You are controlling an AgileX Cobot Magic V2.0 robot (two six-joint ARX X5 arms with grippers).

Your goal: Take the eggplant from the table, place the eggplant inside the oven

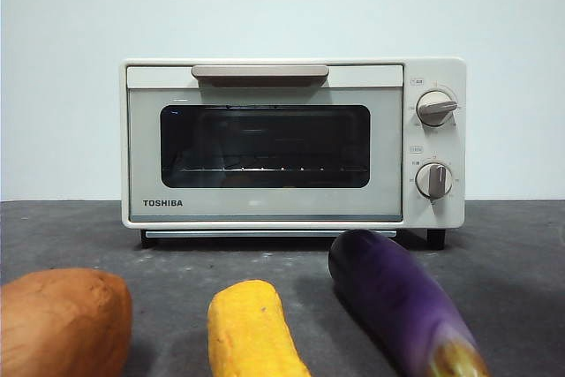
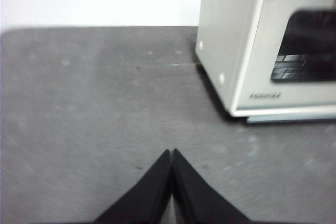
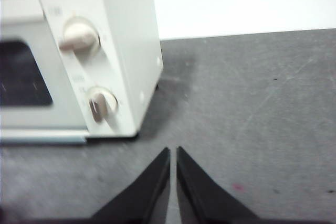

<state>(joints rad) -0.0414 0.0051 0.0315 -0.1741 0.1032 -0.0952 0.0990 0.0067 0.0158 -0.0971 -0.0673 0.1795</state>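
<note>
The long glossy purple eggplant (image 1: pixel 402 302) lay on the dark grey speckled table (image 1: pixel 521 253), just before the shut cream-white Toshiba oven (image 1: pixel 291 143), beside a yellow rough cylinder (image 1: pixel 252 328). It was judged light, stiff and slippery, best gripped across its middle. The left gripper (image 2: pixel 171 153) and right gripper (image 3: pixel 173 150) were seen closed, holding nothing.

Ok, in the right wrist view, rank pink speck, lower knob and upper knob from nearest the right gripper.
1. Pink speck, on the table beside the right gripper.
2. Lower knob, on the oven front.
3. Upper knob, above it.
</note>
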